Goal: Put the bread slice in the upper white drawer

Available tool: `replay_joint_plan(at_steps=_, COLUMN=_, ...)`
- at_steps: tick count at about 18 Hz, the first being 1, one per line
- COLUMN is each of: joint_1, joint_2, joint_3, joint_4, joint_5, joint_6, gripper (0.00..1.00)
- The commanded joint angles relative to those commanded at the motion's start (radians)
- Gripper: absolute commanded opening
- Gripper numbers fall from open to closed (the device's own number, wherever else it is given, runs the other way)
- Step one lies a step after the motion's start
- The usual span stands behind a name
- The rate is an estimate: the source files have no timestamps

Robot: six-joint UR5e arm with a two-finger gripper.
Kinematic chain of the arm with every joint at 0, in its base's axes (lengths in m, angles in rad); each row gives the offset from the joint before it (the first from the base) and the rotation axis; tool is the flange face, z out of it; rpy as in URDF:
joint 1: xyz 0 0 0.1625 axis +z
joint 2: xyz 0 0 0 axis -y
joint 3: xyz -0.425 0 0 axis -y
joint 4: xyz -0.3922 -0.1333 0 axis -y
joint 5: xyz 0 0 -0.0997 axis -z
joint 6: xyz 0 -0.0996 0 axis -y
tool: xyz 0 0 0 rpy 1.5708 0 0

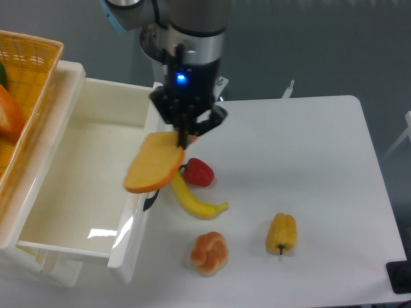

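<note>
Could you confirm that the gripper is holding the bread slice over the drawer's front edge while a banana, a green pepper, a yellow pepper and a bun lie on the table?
Not quite: the pepper beside the banana is red, not green, as the camera view shows. The rest holds: the gripper holds the bread slice over the front edge of the drawer, and the yellow pepper and bun lie on the table.

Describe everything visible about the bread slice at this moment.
The bread slice is a flat toy piece with a yellow-orange face and a darker orange crust edge, smooth like plastic. It is off the table, tilted, pinched at its upper right end by the gripper. Its lower left part hangs over the front wall of the open upper white drawer, and in the image it overlaps the top end of the banana. Only the gripper appears to touch it.
</note>
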Motion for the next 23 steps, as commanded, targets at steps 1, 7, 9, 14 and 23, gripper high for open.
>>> replay_joint_plan(at_steps=1, joint_1=-0.014, joint_2=0.000, joint_3=-0.011, joint_4=0.002, joint_5=-0.002, joint_6=0.000, gripper=0.00)
replay_joint_plan(at_steps=7, joint_1=-0.065, joint_2=0.005, joint_3=-0.034, joint_4=0.003, joint_5=-0.002, joint_6=0.015, gripper=0.57)
replay_joint_plan(at_steps=9, joint_1=-0.071, joint_2=0.011, joint_3=-0.034, joint_4=0.003, joint_5=0.000, joint_6=0.015, gripper=0.93)
replay_joint_plan(at_steps=14, joint_1=-0.069, joint_2=0.015, joint_3=-0.034, joint_4=0.003, joint_5=0.011, joint_6=0.014, gripper=1.00)
replay_joint_plan(at_steps=23, joint_1=0.136, joint_2=-0.005, joint_3=-0.136, joint_4=0.092, joint_5=0.190, joint_6=0.259, gripper=1.00)
